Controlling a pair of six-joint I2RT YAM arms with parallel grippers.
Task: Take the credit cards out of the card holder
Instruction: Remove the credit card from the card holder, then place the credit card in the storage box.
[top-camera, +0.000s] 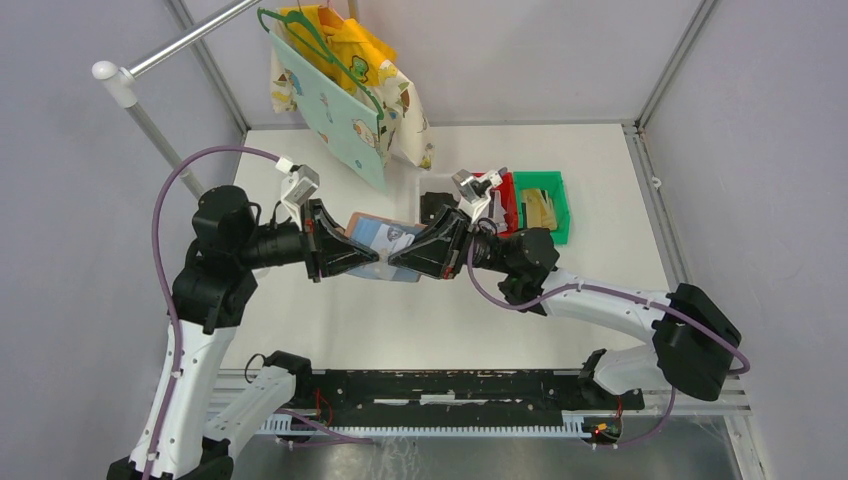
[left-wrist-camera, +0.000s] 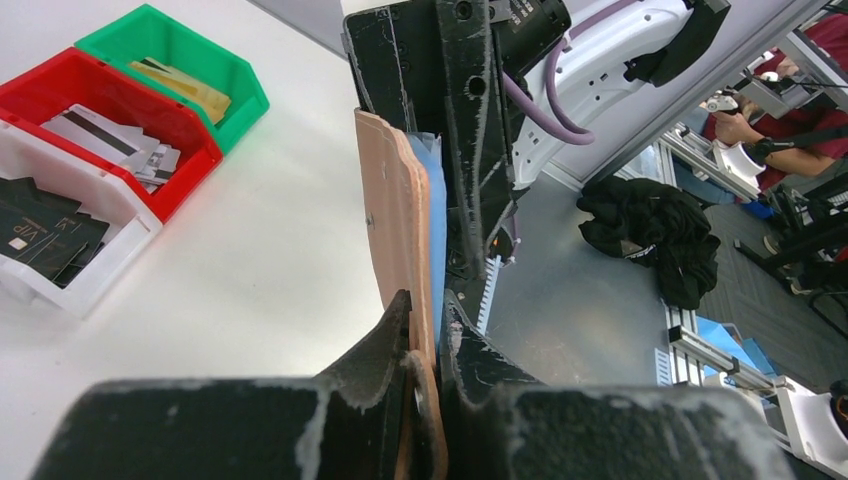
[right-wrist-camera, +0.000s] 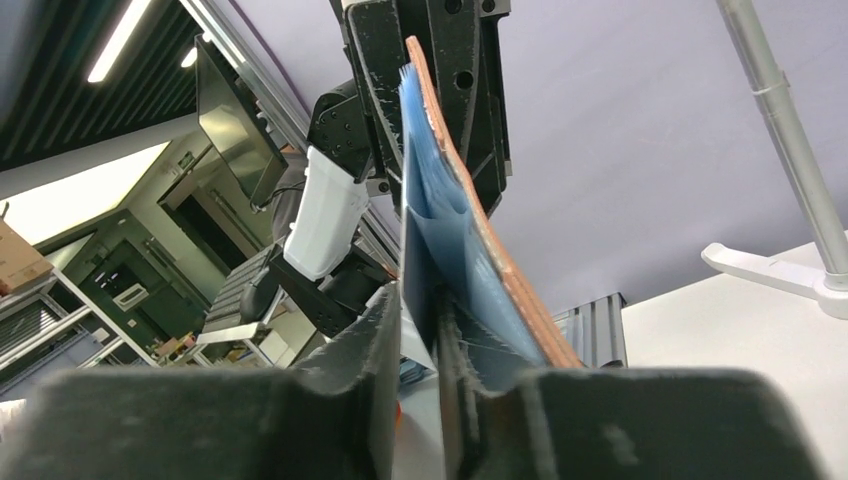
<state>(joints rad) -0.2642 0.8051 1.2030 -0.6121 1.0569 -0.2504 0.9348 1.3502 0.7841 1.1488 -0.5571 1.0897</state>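
Stage: late | cards (left-wrist-camera: 105, 135) lie sorted in bins (left-wrist-camera: 195, 165) on bench (left-wrist-camera: 260, 260) | card holder (left-wrist-camera: 390, 200) mid-air, left gripper (left-wrist-camera: 425, 310) clamped on its pink edge | right gripper (right-wrist-camera: 420, 305) straddles pale card (right-wrist-camera: 405, 260) in blue pocket (right-wrist-camera: 450, 240), grip unclear.

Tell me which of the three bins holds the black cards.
The white bin; the red bin holds grey cards, the green bin gold ones.

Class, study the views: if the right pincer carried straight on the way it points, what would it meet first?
The card holder: its blue inside sits within the right pincer. Just beyond, the left pincer, shut on the holder, faces it; the gap between them is hard to judge.
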